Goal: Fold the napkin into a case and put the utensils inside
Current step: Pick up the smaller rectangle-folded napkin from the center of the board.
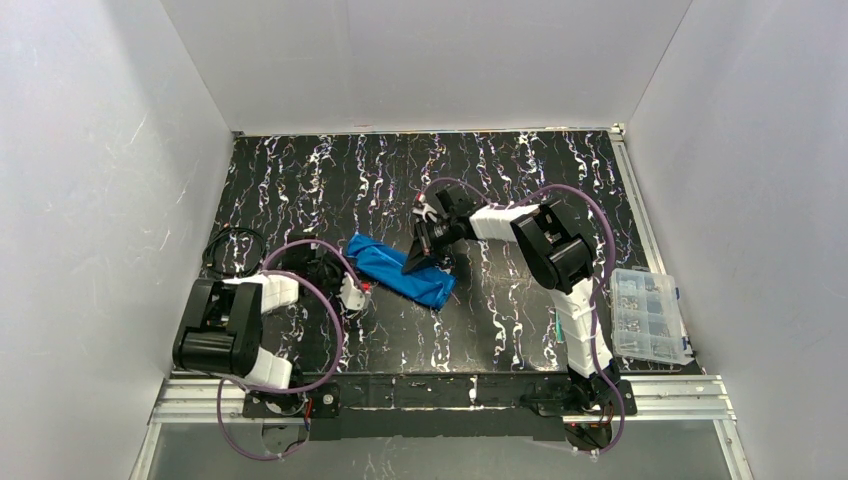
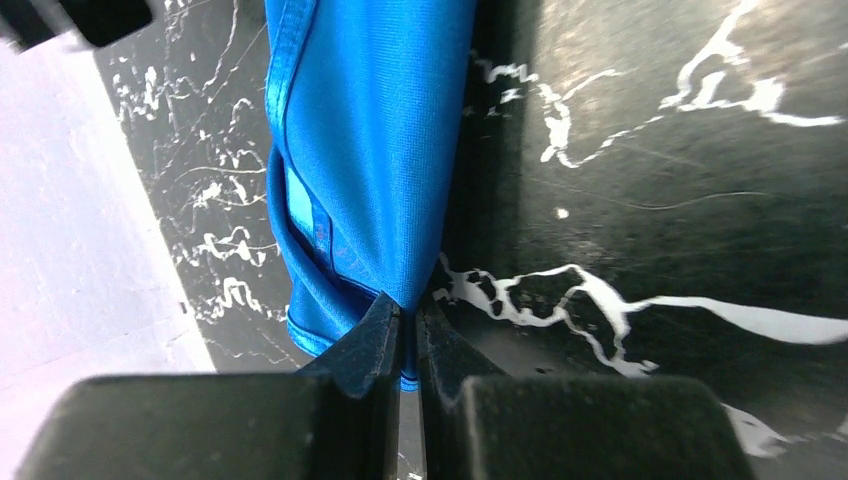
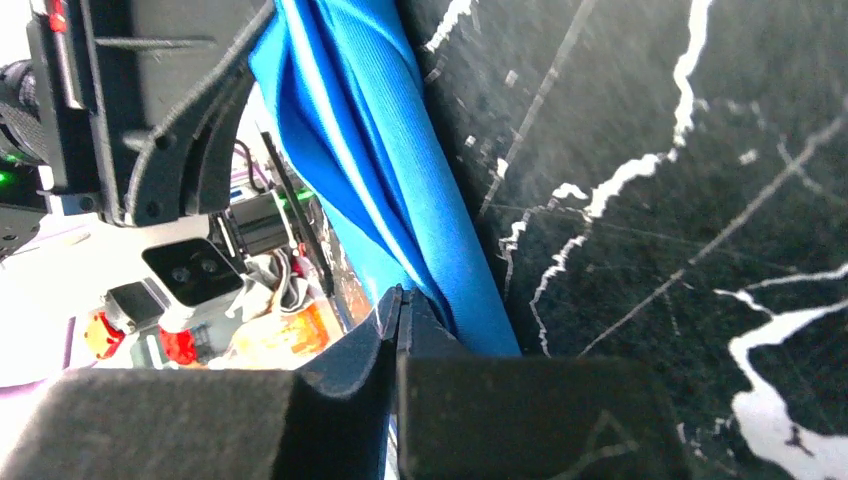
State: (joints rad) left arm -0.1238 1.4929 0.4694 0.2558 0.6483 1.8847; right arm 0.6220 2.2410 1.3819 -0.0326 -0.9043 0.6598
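The napkin (image 1: 400, 270), a rumpled strip at the middle of the desk (image 1: 520, 180), pinched at either end by the closed left gripper (image 2: 405, 310) and right gripper (image 3: 400, 300); case not yet formed, utensils unseen.

Bare tabletop (image 1: 400, 170) beyond napkin (image 1: 395, 268), plastic box (image 1: 648, 315) right.

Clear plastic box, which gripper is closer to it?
Right. The right gripper pinches the napkin left of the clear plastic box; the left gripper pinches the napkin's other end, farther left.

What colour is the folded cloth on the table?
The napkin is plain bright blue, clearest in the left wrist view.
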